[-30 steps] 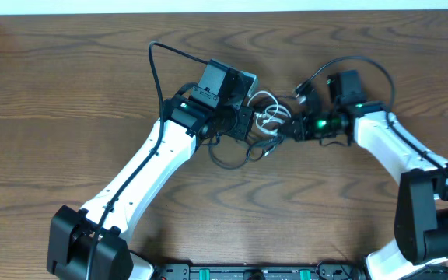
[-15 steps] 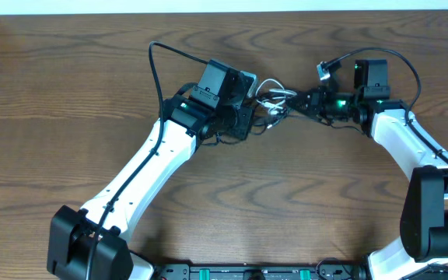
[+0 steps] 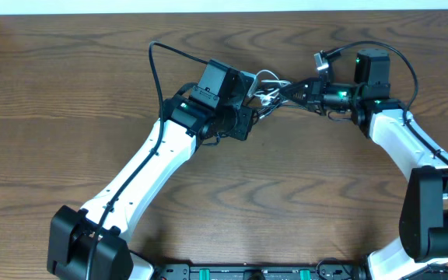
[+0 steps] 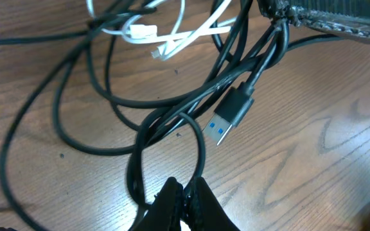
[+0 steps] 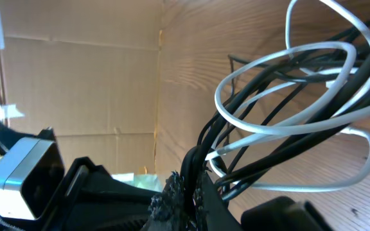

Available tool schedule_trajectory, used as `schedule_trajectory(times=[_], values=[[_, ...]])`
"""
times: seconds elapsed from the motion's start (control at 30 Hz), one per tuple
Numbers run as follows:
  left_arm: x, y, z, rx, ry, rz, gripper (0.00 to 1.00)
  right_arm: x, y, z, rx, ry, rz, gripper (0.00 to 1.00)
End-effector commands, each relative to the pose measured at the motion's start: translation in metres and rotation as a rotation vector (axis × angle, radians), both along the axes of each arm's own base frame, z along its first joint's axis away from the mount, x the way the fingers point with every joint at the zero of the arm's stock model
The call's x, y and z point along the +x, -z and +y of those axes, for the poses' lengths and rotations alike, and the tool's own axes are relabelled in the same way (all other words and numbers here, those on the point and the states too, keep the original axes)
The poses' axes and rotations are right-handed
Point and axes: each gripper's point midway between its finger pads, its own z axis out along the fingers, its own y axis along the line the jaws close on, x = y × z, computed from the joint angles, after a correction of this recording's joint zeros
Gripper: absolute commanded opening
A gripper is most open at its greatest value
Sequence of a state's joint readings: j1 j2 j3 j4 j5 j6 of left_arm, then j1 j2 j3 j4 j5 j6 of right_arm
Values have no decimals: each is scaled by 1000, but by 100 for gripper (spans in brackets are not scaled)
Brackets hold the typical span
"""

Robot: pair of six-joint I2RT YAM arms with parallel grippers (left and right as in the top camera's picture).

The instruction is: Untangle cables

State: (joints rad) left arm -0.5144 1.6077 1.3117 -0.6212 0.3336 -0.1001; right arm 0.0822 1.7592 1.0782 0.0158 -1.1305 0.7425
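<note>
- Cables [image 3: 269,87] bunched in one tangle at the far middle of the table [image 3: 68,93], strung between the two arms
- Left tool [image 4: 184,196] closed, tips pinched together on a loop of black cable [image 4: 201,151] well above the table surface
- Right tool [image 5: 186,190] closed, clamped on a bundle of several black strands that fan out away from it
- In the overhead view, right tool [image 3: 300,89] just right of the tangle, strands running in a rough line from it down-left toward the left wrist
- White cable [image 4: 172,35] looped through the black ones at the far side of the knot; seen as wide white rings [image 5: 281,128] in the right wrist view
- Black plug [image 4: 231,114] with a blue insert hanging above the wood, just beside the pinched loop, touching crossing black strands
- More black loops spread left above the table in the left wrist view
</note>
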Motion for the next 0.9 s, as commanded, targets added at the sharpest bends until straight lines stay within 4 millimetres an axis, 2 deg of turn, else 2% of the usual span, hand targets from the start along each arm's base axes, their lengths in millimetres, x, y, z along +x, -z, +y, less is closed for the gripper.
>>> schedule_trajectory(times=[0.0, 0.2, 0.4, 0.87], values=[[4, -3, -1, 2, 7, -15, 8, -5, -15, 12, 38, -55, -26, 1], [-2, -5, -7, -29, 33, 4, 8, 12, -7, 5, 7, 70, 60, 1], [-2, -4, -7, -28, 34, 6, 8, 24, -28, 6, 78, 107, 58, 1], [1, -7, -9, -37, 34, -11, 8, 17, -32, 18, 100, 63, 70, 1]])
